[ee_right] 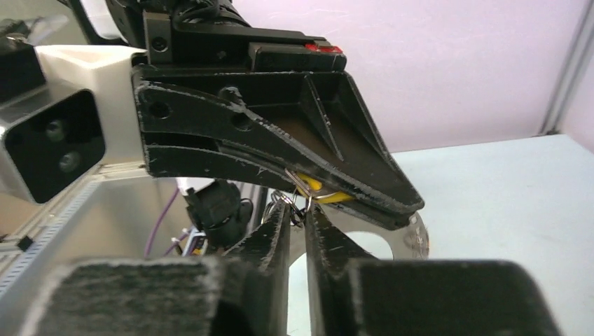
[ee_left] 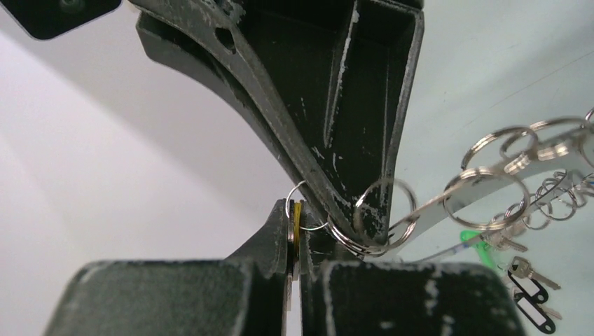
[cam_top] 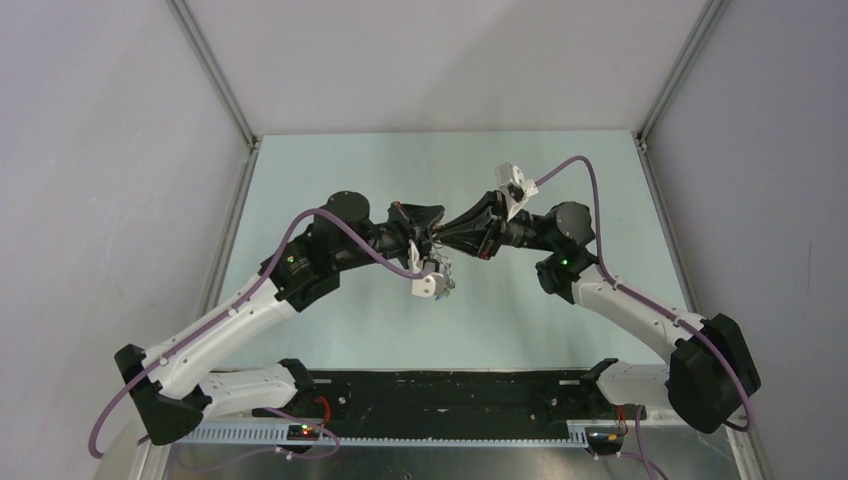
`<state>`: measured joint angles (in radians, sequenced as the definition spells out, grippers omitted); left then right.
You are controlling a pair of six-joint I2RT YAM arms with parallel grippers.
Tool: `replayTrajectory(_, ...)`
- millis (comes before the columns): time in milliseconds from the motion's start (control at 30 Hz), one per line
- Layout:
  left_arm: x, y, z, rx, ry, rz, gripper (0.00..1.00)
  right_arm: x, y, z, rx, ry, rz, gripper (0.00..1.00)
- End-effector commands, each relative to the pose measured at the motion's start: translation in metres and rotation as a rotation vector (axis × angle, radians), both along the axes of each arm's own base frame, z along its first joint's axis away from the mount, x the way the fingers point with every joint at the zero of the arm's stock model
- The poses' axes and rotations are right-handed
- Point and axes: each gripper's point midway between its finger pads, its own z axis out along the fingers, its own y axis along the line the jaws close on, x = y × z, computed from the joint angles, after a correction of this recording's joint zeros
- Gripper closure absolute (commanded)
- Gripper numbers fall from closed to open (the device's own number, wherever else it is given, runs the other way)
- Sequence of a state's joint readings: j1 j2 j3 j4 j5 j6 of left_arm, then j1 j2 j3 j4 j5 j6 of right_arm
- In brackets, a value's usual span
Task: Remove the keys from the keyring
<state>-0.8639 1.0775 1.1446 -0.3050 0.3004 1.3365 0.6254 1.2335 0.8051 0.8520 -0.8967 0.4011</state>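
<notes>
Both grippers meet in mid-air above the table's middle. My left gripper (ee_left: 295, 211) is shut on a yellow-tagged key (ee_left: 298, 225) that hangs on a thin wire ring. My right gripper (ee_right: 298, 210) comes in from the opposite side, its tips pinched on a small split ring (ee_left: 364, 227). That ring hangs on the flat grey keyring (ee_left: 455, 203), which sticks out to the right with several split rings round its rim. More keys dangle below it, one with a green tag (ee_left: 476, 241) and one with a dark tag (ee_left: 530, 290). In the top view the bunch (cam_top: 446, 276) hangs under the two grippers.
The pale table (cam_top: 330, 340) lies below, boxed in by grey walls and metal frame posts (cam_top: 215, 75). A black strip with the arm bases (cam_top: 450, 395) runs along the near edge. Purple cables (cam_top: 575, 165) loop over both arms.
</notes>
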Motion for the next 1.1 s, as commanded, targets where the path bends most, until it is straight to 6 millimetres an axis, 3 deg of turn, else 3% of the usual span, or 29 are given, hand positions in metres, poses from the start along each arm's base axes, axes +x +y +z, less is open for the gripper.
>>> replayTrajectory(0,-0.002,-0.007,0.051,-0.127,-0.108,-0.025,1.00,-0.024,0.002,0.018,0.059,-0.047,0.110,0.95)
replayTrajectory(33,-0.001,-0.006,0.050,-0.126,-0.108,-0.015,1.00,-0.024,0.001,0.019,0.062,-0.041,0.107,1.00)
replayTrajectory(133,0.004,-0.001,0.051,-0.131,-0.111,0.022,1.00,-0.020,-0.003,0.019,0.058,-0.025,0.077,1.00)
replayTrajectory(367,0.003,0.006,0.052,-0.160,-0.100,0.045,1.00,0.010,-0.016,0.011,0.035,0.116,-0.073,1.00)
replayTrajectory(567,0.000,0.010,0.054,-0.198,-0.110,0.051,1.00,0.017,-0.022,0.005,0.014,0.219,-0.097,1.00)
replayTrajectory(833,-0.007,0.013,0.042,-0.217,-0.087,0.038,1.00,0.024,-0.031,0.013,0.043,0.281,-0.148,1.00)
replayTrajectory(1067,-0.001,0.022,0.040,-0.248,-0.090,0.098,1.00,0.023,-0.037,0.014,0.032,0.285,-0.175,1.00)
